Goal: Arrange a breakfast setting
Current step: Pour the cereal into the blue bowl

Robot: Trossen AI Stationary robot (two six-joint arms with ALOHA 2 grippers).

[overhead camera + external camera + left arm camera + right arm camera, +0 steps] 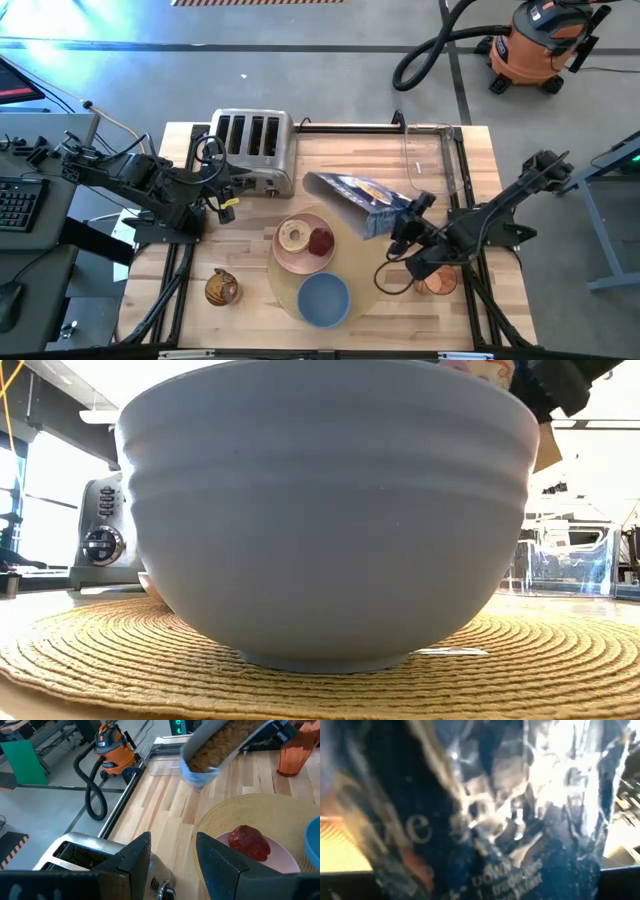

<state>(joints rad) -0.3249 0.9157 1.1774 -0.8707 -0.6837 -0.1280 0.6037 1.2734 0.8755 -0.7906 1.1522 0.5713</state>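
High view: left gripper (228, 190) is held spread beside the toaster (254, 148); bagel (294, 236) and fruit (321, 241) are set on the plate (305, 258); bowl (323, 299) below on the placemat (290, 290); right gripper (402, 228) is clamped on the tilted container (358, 200).

Table (250, 290): pale wood planks, smooth, satin sheen. Placemat (560, 660): woven straw-like fibre, coiled, rough, matt. Blue bowl (330, 510): smooth matt glaze with 3 faint ridges. Pink plate (300, 258): smooth, slight gloss. Toaster (255, 140): brushed steel, reflective. Cereal container (220, 745): clear plastic, glossy blue printed film. Red fruit (250, 842): wet-looking gloss. Bagel (294, 236): dry, matt.
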